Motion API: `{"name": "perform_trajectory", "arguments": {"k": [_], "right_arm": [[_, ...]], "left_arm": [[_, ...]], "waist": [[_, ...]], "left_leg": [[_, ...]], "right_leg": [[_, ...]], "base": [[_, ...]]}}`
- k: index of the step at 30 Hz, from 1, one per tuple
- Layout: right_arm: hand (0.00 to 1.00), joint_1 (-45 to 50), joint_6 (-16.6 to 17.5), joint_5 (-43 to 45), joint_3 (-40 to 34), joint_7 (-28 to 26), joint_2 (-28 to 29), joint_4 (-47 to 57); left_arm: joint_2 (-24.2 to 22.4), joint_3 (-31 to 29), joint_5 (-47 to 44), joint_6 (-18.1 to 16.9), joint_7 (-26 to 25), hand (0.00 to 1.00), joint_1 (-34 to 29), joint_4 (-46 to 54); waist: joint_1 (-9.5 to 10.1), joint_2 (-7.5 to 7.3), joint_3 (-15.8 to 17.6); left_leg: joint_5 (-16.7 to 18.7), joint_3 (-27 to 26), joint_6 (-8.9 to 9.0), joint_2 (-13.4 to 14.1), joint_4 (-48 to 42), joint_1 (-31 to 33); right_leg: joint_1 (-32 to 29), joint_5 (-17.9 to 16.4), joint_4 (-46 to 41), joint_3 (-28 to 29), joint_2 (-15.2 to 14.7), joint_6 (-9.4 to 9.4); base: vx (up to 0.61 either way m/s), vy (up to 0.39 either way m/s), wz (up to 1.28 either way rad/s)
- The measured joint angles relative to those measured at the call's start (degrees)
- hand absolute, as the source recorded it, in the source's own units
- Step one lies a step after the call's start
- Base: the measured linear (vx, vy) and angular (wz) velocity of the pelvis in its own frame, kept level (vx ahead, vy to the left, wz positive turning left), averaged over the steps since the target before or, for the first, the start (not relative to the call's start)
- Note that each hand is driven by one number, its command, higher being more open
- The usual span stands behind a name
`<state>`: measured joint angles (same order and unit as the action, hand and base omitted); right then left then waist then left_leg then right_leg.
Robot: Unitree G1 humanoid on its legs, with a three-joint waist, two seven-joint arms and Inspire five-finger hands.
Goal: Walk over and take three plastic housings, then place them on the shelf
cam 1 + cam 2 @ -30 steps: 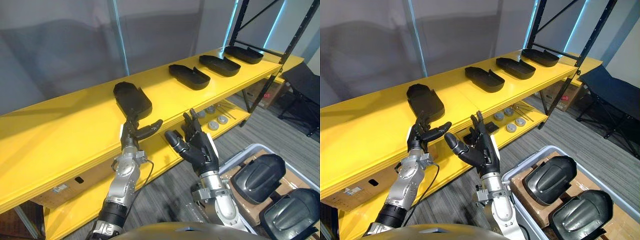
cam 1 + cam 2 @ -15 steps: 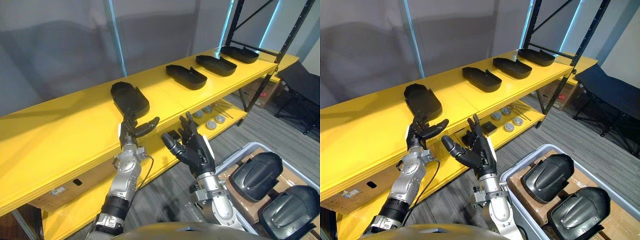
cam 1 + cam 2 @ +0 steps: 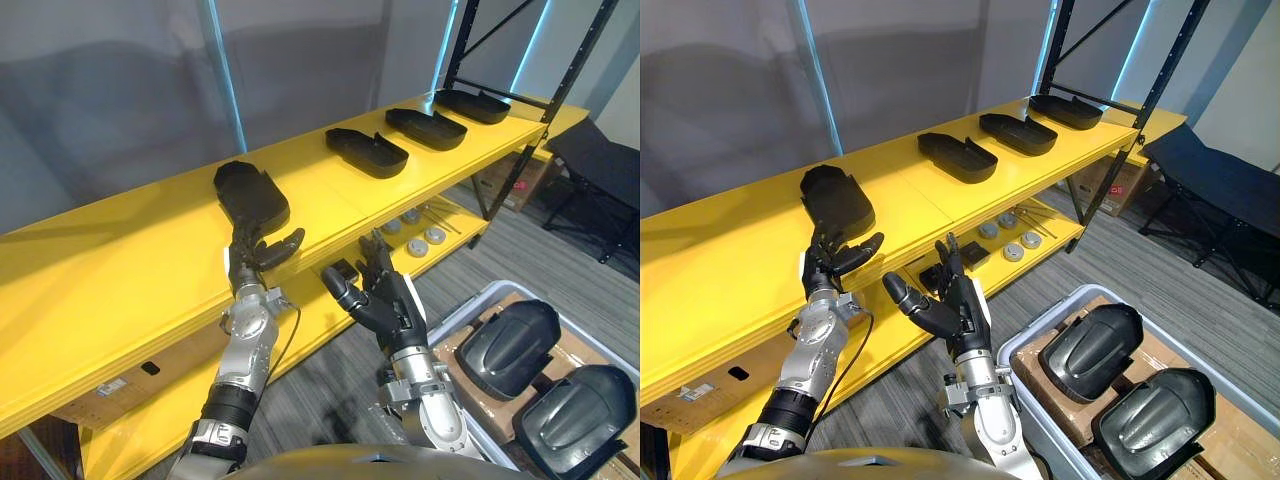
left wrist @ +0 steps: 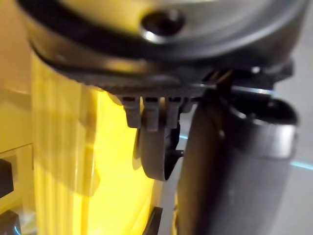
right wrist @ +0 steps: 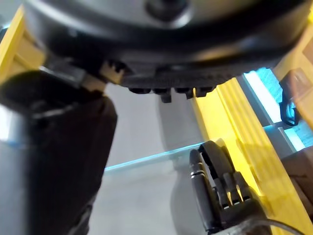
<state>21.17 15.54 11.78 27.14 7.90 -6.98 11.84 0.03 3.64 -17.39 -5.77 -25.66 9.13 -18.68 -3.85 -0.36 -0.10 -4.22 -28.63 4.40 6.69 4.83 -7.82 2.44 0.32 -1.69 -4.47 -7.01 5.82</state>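
Several black plastic housings lie in a row on the yellow shelf (image 3: 120, 290). The nearest housing (image 3: 250, 195) lies just beyond my left hand (image 3: 248, 268), which is open, with straight fingers that reach its near end; I cannot tell if they touch. Further along lie a second housing (image 3: 372, 152), a third (image 3: 425, 127) and a last one (image 3: 484, 105). My right hand (image 3: 390, 300) hangs open in the air in front of the shelf edge, holding nothing. The right wrist view shows the left hand (image 5: 220, 196) beside the yellow shelf edge (image 5: 230, 112).
A grey bin (image 3: 470, 305) at the lower right holds two large dark housings (image 3: 505, 345) (image 3: 572, 408) on cardboard. Round metal parts (image 3: 422, 236) lie on the lower shelf. A black rack upright (image 3: 525, 150) stands at the shelf's far end, a dark folding cot (image 3: 600, 160) beyond it.
The whole picture has shifted slightly, so the camera has moved. Both hands keep their open pose, the left still at the nearest housing's near end.
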Motion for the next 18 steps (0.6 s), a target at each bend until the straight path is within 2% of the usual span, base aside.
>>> {"name": "perform_trajectory", "arguments": {"k": [7, 14, 18], "right_arm": [[1.00, 0.00, 0.00, -0.01, 0.48, 0.00, -0.01, 0.00], [1.00, -0.01, 0.00, -0.14, 0.38, 0.02, -0.08, 0.01], [1.00, 0.03, 0.01, -0.28, 0.33, -0.12, -0.10, 0.05]], "left_arm": [[1.11, -0.33, -0.01, 0.09, -0.39, 1.00, 0.48, 0.00], [2.18, -1.98, -0.32, 0.79, -0.32, 1.00, 4.01, -0.05], [2.25, -1.73, -1.34, -1.54, 2.56, 1.00, 4.38, 0.05]], "waist": [[-0.94, 0.12, -0.05], [-1.18, 0.52, -0.01], [-1.36, 0.60, -0.05]], "left_leg": [[0.03, -0.21, 0.03, 0.00, 0.00, -0.01], [0.13, -1.48, 0.10, 0.06, 0.00, -0.19], [0.30, -1.97, 0.16, 0.04, 0.01, -0.55]], "right_leg": [[0.00, 0.11, 0.50, 0.16, 0.02, 0.01], [-0.28, 0.74, 0.75, 1.30, 0.20, -0.08], [-0.23, 0.73, 0.75, 1.76, 0.20, -0.08]], "base": [[0.00, 0.000, 0.00], [0.01, 0.005, -0.09], [0.01, 0.007, -0.05]]}}
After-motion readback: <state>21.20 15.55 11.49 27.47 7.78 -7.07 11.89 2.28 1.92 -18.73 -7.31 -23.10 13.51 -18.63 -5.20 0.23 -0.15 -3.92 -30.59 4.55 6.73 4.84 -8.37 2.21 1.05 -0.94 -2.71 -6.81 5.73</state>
